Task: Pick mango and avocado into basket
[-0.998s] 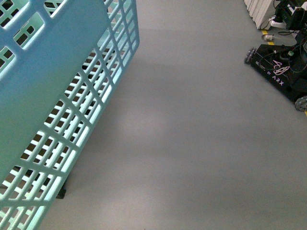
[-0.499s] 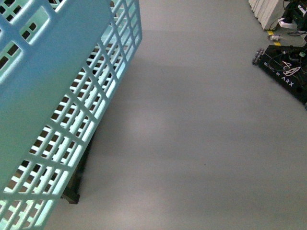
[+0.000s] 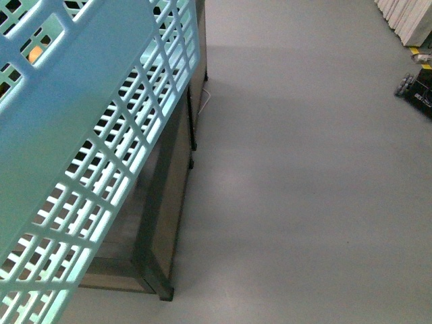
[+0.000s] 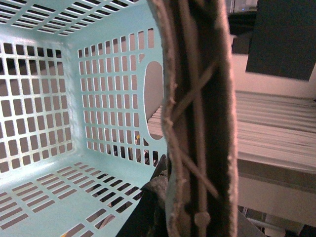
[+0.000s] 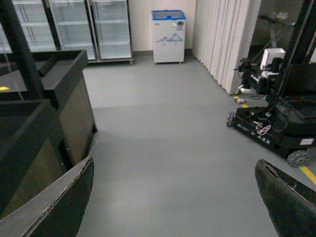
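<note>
The turquoise slotted basket (image 3: 81,135) hangs tilted and fills the left of the front view. In the left wrist view its slotted floor (image 4: 54,192) is bare. Its brown handle (image 4: 197,113), with moulded cross ribs, runs right past the camera, and my left gripper (image 4: 192,222) is shut on it. My right gripper (image 5: 173,197) is open over bare grey floor, with nothing between its fingers (image 5: 59,202). The mango and the avocado are out of view. A small orange patch (image 3: 34,54) shows through a basket slot; I cannot tell what it is.
A dark-framed stand with a wood panel (image 3: 165,202) sits under the basket, and dark counters (image 5: 49,98) show in the right wrist view. Another robot base (image 5: 266,128) stands on the right, near white curtains (image 5: 222,39). Glass-door fridges (image 5: 108,24) and a small freezer (image 5: 168,34) line the far wall.
The front view has swung: the dark-framed stand has come into sight under the basket, and the other robot base has slid to the right edge. The basket stays hanging at the left.
</note>
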`<action>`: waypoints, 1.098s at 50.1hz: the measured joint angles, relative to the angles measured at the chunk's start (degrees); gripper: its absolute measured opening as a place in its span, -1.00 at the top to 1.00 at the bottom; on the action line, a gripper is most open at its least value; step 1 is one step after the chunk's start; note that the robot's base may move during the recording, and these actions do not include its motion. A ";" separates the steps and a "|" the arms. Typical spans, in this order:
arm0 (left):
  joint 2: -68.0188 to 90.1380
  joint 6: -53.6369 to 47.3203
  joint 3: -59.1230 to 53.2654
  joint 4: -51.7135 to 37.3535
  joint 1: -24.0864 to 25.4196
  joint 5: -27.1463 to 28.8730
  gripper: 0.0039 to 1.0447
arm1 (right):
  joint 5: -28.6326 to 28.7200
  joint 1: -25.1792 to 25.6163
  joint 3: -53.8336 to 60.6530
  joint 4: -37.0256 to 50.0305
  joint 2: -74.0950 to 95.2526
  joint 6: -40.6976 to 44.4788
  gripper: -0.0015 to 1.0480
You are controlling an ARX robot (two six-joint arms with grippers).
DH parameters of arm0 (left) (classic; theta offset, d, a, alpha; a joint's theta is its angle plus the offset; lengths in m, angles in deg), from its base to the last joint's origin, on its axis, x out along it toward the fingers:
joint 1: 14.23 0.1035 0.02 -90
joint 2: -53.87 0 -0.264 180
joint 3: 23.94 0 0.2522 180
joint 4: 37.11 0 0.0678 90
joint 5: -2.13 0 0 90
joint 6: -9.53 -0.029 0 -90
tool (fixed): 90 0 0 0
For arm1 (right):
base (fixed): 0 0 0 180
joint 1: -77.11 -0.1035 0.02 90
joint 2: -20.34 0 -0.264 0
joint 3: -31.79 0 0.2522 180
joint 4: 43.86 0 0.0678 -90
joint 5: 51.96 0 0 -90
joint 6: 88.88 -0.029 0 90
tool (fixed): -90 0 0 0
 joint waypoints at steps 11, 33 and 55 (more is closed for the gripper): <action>-0.02 -0.07 0.00 0.00 0.00 0.04 0.91 | -0.13 0.00 0.00 0.00 0.02 0.00 -0.83; 0.00 -0.07 -0.02 -0.02 0.00 0.02 0.91 | -0.15 0.00 0.00 0.00 0.02 -0.02 -0.83; 0.00 -0.07 -0.02 0.00 0.00 0.07 0.91 | -0.13 0.00 0.00 0.02 0.02 0.00 -0.83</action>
